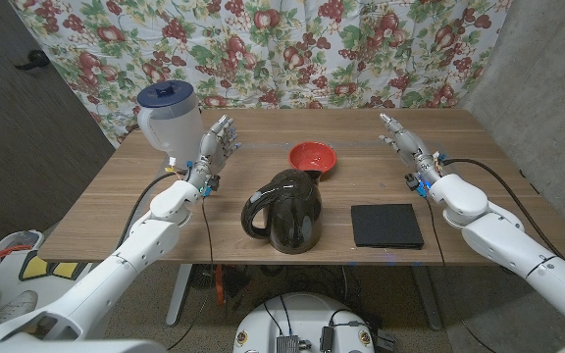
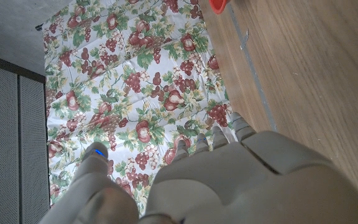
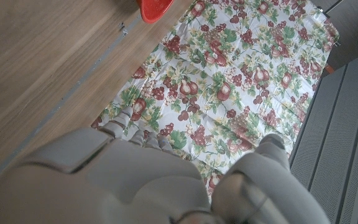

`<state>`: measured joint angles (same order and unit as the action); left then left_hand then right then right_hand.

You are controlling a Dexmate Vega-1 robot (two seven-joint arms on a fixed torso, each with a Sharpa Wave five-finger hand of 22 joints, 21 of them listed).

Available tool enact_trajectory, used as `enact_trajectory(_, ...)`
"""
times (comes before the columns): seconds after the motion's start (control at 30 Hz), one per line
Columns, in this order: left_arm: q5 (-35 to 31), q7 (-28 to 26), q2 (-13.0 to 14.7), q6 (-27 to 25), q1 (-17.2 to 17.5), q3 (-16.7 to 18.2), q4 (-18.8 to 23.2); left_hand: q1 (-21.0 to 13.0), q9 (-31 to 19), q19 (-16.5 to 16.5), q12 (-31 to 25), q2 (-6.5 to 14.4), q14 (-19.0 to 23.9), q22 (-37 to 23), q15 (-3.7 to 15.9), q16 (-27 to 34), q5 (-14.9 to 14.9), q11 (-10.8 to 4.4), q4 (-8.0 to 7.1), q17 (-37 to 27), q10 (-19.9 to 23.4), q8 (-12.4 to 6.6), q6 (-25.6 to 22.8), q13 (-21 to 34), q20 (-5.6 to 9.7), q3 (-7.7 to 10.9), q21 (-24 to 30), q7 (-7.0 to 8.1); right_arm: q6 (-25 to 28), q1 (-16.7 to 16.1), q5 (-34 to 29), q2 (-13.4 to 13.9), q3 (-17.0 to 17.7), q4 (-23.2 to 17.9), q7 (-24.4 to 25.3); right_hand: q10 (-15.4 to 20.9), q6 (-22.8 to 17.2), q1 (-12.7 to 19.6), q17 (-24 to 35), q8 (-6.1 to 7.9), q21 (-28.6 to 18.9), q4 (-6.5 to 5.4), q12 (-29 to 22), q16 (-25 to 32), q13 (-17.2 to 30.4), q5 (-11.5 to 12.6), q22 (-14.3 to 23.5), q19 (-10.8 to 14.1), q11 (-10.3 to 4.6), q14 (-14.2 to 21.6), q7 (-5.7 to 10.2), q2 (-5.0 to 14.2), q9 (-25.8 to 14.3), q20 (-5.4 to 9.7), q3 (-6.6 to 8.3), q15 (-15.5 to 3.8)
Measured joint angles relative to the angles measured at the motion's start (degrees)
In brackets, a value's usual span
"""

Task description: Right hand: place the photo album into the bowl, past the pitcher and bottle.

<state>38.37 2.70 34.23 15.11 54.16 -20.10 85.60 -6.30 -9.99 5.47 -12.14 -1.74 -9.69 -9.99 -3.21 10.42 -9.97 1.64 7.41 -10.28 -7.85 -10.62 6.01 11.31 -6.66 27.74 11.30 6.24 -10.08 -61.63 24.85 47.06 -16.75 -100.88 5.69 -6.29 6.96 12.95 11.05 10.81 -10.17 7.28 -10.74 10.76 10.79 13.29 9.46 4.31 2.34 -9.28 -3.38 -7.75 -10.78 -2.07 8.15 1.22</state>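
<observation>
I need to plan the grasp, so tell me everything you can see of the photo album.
The photo album is a flat, black, roughly rectangular book with a matte cover, closed as far as the head view shows. It lies flat on the wooden table near the front edge, right of the dark pitcher and apart from it. Nothing touches it but the table; the right hand is raised behind it, empty.
</observation>
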Motion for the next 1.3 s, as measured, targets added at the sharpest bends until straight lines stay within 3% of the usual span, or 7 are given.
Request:
enact_trajectory(1.1,-0.50,1.03,0.58,-0.51,0.46,-1.05,1.79,0.00,0.00,0.00,0.00,0.00,0.00,0.00,0.00,0.00,0.00,0.00,0.25,0.00,0.00,0.00,-0.33,0.00,0.00,0.24,0.00,-0.33,4.41,-6.40,-7.30,6.97,3.23,-9.00,2.11,-0.71,0.41,0.92,0.00,0.00,0.00,-0.01,0.00,0.00,0.00,0.45,0.00,-0.61,-0.72,-0.41,0.84,0.33,0.00,0.01,0.00,-0.41)
enact_trajectory(1.3,-0.55,1.12,0.47,-0.51,0.29,-1.19,1.56,-0.31,0.00,0.00,0.00,0.31,0.00,0.00,0.00,0.00,0.00,0.00,0.24,0.00,0.00,0.00,-0.33,0.00,0.00,0.24,0.00,-0.33,5.04,-6.86,-8.59,8.09,3.78,-9.99,2.05,-1.44,0.63,1.51,0.00,0.00,0.00,0.23,0.00,0.00,0.00,0.71,0.00,-1.41,0.00,-0.48,0.62,0.16,0.00,-1.24,-0.24,0.12)
